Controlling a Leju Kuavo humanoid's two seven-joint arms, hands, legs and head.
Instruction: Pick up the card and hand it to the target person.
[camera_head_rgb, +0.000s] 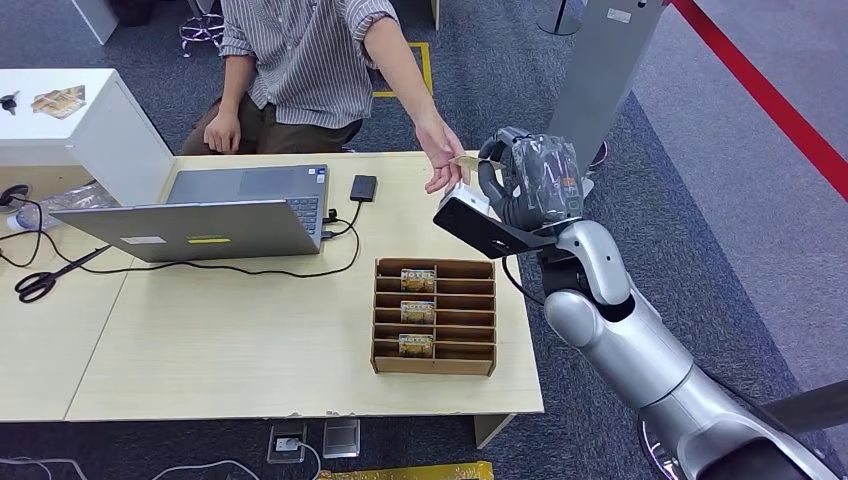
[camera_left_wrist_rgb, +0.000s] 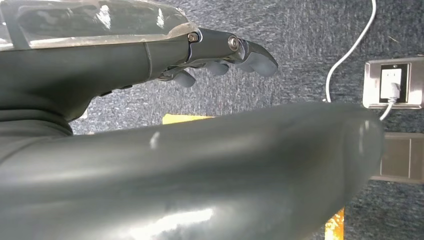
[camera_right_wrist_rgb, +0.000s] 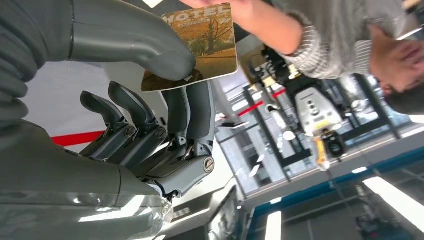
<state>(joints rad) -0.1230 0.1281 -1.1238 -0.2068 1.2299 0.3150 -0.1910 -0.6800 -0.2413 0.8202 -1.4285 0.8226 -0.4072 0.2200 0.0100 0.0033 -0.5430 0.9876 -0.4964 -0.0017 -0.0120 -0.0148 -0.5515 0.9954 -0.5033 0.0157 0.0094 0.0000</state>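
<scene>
Hotel card (camera_right_wrist_rgb: 200, 45), printed with a brown autumn tree scene, sits pinched between the thick thumb and two darker fingers of the right hand (camera_right_wrist_rgb: 150, 115), while the remaining fingers curl loosely below it, apart from the card. From the head view the right hand (camera_head_rgb: 520, 185) is raised beyond the far right corner of the table (camera_head_rgb: 200, 340), and the card's thin edge (camera_head_rgb: 463, 160) reaches the open palm of the person's hand (camera_head_rgb: 440, 160); whether card and palm touch I cannot tell. The person (camera_head_rgb: 300, 60), in a striped shirt, sits behind the table with that arm stretched toward the robot.

On the table, a wooden slotted card rack (camera_head_rgb: 435, 316) holds three more cards, one behind another. Beside it lie an open laptop (camera_head_rgb: 215, 212), a small black device (camera_head_rgb: 363, 187) on a cable, and scissors (camera_head_rgb: 45, 280) near the left edge.

The left hand (camera_left_wrist_rgb: 220, 55) hangs over grey carpet, its fingers gently curled and slightly apart, holding nothing, near a floor socket (camera_left_wrist_rgb: 392, 82).
</scene>
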